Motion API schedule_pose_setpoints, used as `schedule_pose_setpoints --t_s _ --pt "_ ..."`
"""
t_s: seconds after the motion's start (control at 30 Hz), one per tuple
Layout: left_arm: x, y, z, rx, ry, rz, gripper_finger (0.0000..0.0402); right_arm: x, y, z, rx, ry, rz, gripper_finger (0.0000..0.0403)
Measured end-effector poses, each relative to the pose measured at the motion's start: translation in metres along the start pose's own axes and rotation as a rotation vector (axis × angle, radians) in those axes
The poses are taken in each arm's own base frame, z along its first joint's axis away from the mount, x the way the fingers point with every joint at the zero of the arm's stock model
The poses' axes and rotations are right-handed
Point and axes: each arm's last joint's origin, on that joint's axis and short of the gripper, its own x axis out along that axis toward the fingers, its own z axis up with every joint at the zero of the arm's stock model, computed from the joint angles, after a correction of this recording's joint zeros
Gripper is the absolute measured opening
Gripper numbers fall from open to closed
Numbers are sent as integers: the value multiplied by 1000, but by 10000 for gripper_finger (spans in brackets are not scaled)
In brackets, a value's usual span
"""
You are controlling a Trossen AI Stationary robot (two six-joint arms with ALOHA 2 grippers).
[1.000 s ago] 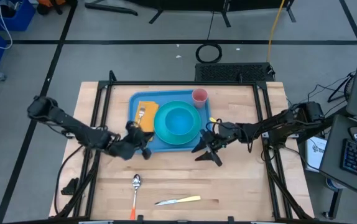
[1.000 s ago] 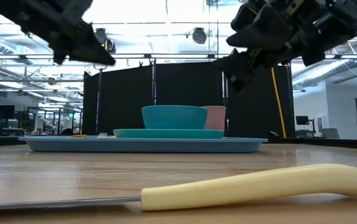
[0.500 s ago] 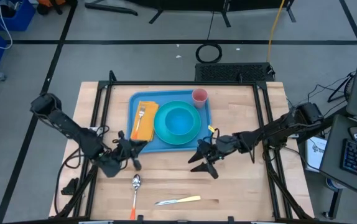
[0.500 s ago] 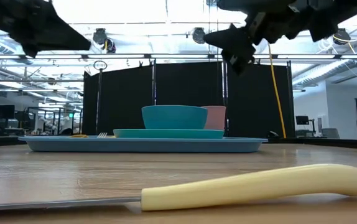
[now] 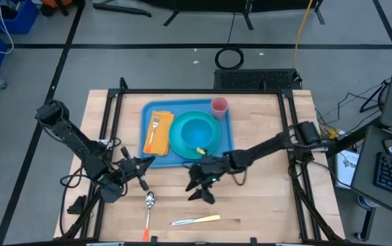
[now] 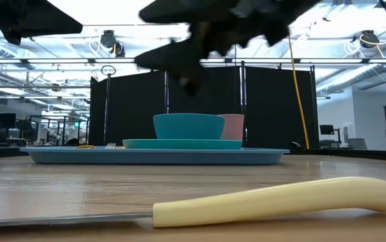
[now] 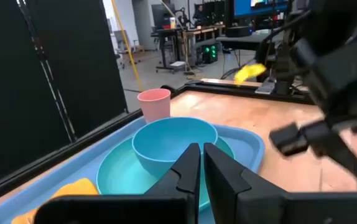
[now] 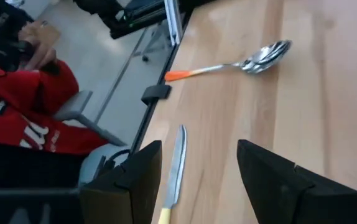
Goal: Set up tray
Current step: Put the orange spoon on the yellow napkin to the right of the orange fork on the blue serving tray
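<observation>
Right tool, fingers spread, is hovering over the desk above the knife; left tool, pressed together and empty, is hanging beside the tray.

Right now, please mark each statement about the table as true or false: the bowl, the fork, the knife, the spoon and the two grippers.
1. The teal bowl sits on the plate on the tray. True.
2. The fork lies on the bare wood. False: it lies on the orange napkin in the tray.
3. The knife and spoon are off the tray. True.
4. The right gripper is shut on the knife. False: it is open, empty, above the table.
5. The left gripper is shut. True.
</observation>
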Motion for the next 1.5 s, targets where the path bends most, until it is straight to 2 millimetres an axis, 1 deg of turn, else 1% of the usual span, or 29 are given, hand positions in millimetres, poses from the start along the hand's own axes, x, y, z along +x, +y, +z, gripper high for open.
schedule_pose_setpoints --t_s 0.07,0.2,0.33,0.57,0.73,1.03,1.17,1.5 --pt "0 0 0 2 1 -2 26 12 -7 9 20 4 2 199" --pt "-2 -1 0 2 6 -23 26 27 -19 24 40 5 15 199" --pt "-5 -2 -1 3 5 -33 26 39 -33 32 80 1 36 199" --pt "-5 -2 0 12 -1 -26 26 62 -55 34 114 8 44 199" --pt "-5 -2 0 3 -1 -26 26 83 -63 40 105 -6 61 199" --pt "-6 -2 -1 -16 7 -42 26 118 -80 39 185 23 134 199" --pt "-6 -2 -1 -13 10 -45 26 126 -86 37 203 26 132 199" --pt "-6 -2 -1 -9 8 -42 26 123 -95 39 238 -2 56 199"
